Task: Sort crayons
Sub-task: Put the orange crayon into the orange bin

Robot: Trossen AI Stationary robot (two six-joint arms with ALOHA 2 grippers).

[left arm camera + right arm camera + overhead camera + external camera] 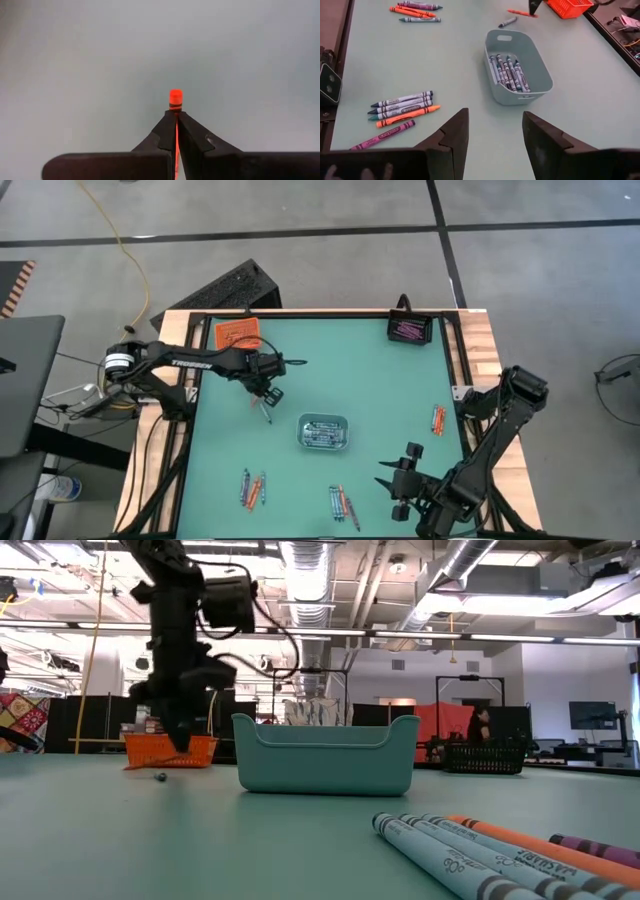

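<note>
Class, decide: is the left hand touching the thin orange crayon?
Touching. The left wrist view shows the left hand shut on the thin orange crayon, both fingers pressed against it.

Grey tray [540,82] of grey-blue crayons [509,72] beyond the parted right pincer [495,131]; loose crayons [400,110] nearby.

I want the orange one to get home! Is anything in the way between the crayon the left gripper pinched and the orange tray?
Nothing visible is. The left gripper is shut on a thin orange-red crayon, and only bare green table lies between it and the small orange mesh tray. A loose grey-blue crayon lies on the other side.
</note>
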